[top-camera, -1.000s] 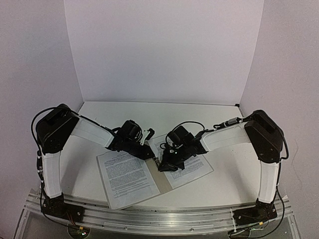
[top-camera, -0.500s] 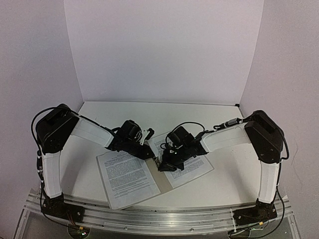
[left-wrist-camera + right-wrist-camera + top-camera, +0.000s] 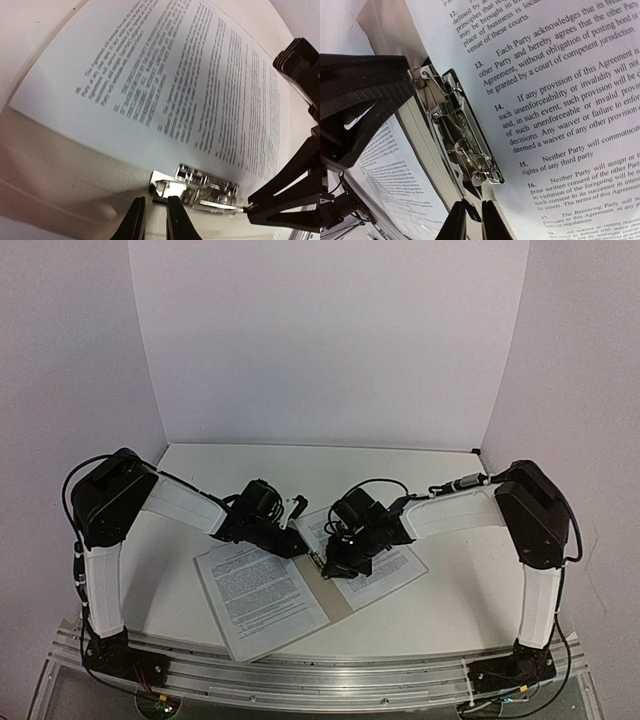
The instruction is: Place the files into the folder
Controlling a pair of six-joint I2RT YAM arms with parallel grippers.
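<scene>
The folder [image 3: 338,598] lies open on the table, its tan spine showing between two printed files. One file [image 3: 262,598] covers its left half and another [image 3: 388,565] its right half. The metal clip [image 3: 200,187] sits on the spine at the right sheet's edge [image 3: 462,137]. My left gripper [image 3: 300,545] is all but shut, its tips [image 3: 156,220] resting on the beige cover [image 3: 60,170] just short of the clip's end, nothing between them. My right gripper [image 3: 326,566] is at the clip's other end, jaws [image 3: 474,220] shut on its dark tip.
White walls close in the back and both sides of the table [image 3: 440,470]. The aluminium rail [image 3: 330,675] with both arm bases runs along the near edge. The two grippers stand almost tip to tip over the spine.
The right gripper has shifted slightly toward the back of the table. The folder and its sheets have slid a little, so more of the tan spine shows. The left arm has held still.
</scene>
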